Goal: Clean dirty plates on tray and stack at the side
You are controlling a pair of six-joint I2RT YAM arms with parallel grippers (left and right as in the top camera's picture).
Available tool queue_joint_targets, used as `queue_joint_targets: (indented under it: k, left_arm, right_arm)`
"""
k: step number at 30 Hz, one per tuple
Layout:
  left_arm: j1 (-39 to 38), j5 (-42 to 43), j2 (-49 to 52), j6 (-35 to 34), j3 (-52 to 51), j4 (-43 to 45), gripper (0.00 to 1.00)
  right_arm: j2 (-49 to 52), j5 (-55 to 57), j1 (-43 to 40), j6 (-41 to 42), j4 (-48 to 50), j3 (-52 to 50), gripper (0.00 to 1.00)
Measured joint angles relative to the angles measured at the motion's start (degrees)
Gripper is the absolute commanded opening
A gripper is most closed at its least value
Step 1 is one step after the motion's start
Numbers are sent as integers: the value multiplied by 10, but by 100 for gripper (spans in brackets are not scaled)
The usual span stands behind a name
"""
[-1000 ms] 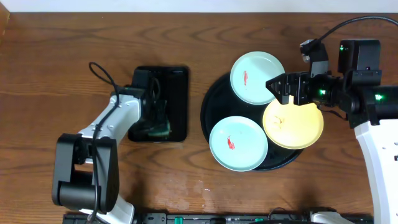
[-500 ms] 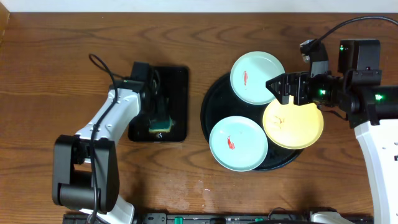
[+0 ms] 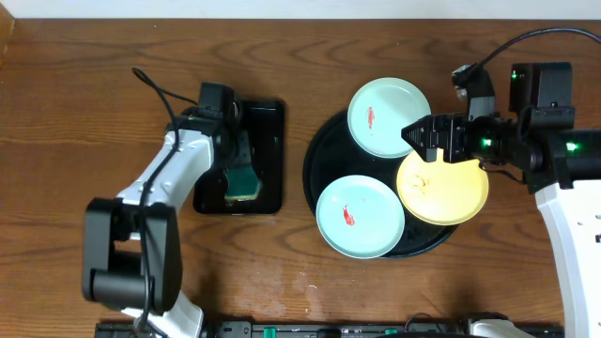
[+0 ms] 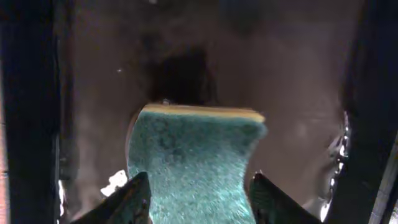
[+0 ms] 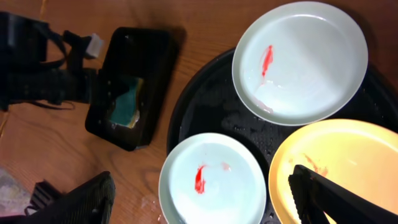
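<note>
Three plates lie on the round black tray (image 3: pixel 314 161): a mint plate (image 3: pixel 388 116) with a red smear at the far side, a second mint plate (image 3: pixel 360 216) with a red smear at the near side, and a yellow plate (image 3: pixel 446 192) with a faint orange smear at the right. My right gripper (image 3: pixel 427 138) is open and empty above the tray, between the far mint plate and the yellow plate. In the right wrist view its fingers (image 5: pixel 205 199) straddle the near mint plate (image 5: pixel 217 180). My left gripper (image 3: pixel 235 155) is closing on a green and yellow sponge (image 4: pixel 193 155).
The sponge (image 3: pixel 244 178) is over a small rectangular black tray (image 3: pixel 269 131) left of the round tray. Brown wood tabletop (image 3: pixel 94 94) surrounds both. A black bar runs along the front edge (image 3: pixel 329 330). The right arm's base stands at the right (image 3: pixel 573 188).
My left gripper has moved toward the far side of the rectangular tray, with the sponge staying about where it was. The right arm and the plates have barely moved.
</note>
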Motion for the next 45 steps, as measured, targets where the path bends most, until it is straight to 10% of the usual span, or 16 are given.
queue_joint_targets:
  k: [5, 11, 17, 25, 37, 41, 45]
  left_arm:
    - [-3, 0, 35, -7, 0, 6, 8]
    - [-7, -2, 41, -6, 4, 8, 7]
    - [-10, 5, 37, -4, 24, -18, 56]
    - [-13, 15, -14, -8, 32, -101, 56]
    - [-35, 23, 9, -11, -17, -37, 39]
    - [-37, 8, 19, -14, -18, -22, 8]
    - [-38, 1, 22, -13, -18, -18, 7]
  right_arm:
    - [0, 1, 0, 0, -5, -13, 87]
    - [0, 2, 0, 0, -5, -23, 86]
    - [0, 8, 0, 0, -8, -23, 82]
    - [0, 50, 5, 3, -39, -50, 72]
    - [13, 67, 50, 13, -2, -207, 66]
    - [13, 68, 51, 13, 5, -219, 66]
    - [13, 68, 52, 15, 35, -252, 66]
